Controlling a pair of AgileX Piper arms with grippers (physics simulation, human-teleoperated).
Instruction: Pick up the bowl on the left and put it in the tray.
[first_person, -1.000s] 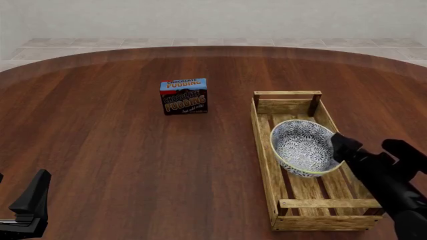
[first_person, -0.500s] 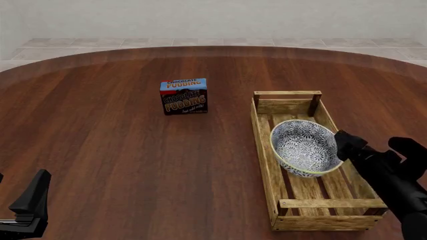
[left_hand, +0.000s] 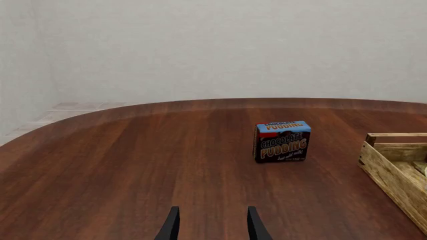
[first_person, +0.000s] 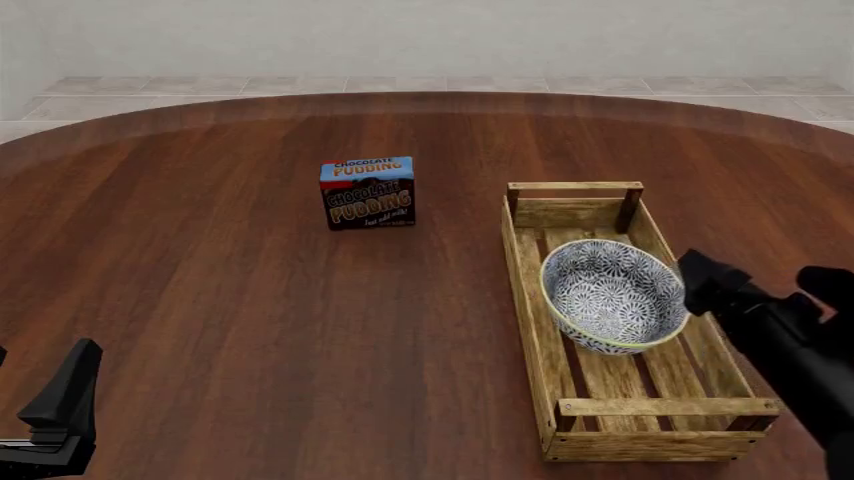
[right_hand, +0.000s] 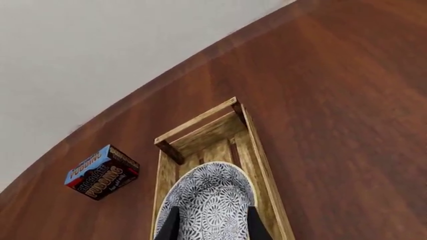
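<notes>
Right pincer (first_person: 757, 281), fingers apart, angled down beside bowl (first_person: 614, 295) in tray (first_person: 577, 189).

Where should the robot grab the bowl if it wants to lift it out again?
Probably by the rim of the bowl, on its right side and from above. The bowl leans in the crate, so that edge sits up, nearest the right tool.

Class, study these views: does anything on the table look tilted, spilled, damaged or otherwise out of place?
One thing: the bowl sits tilted in the tray, its opening tipped toward the camera rather than flat on the slats. The pudding box stands upright. Nothing looks spilled or damaged.
</notes>
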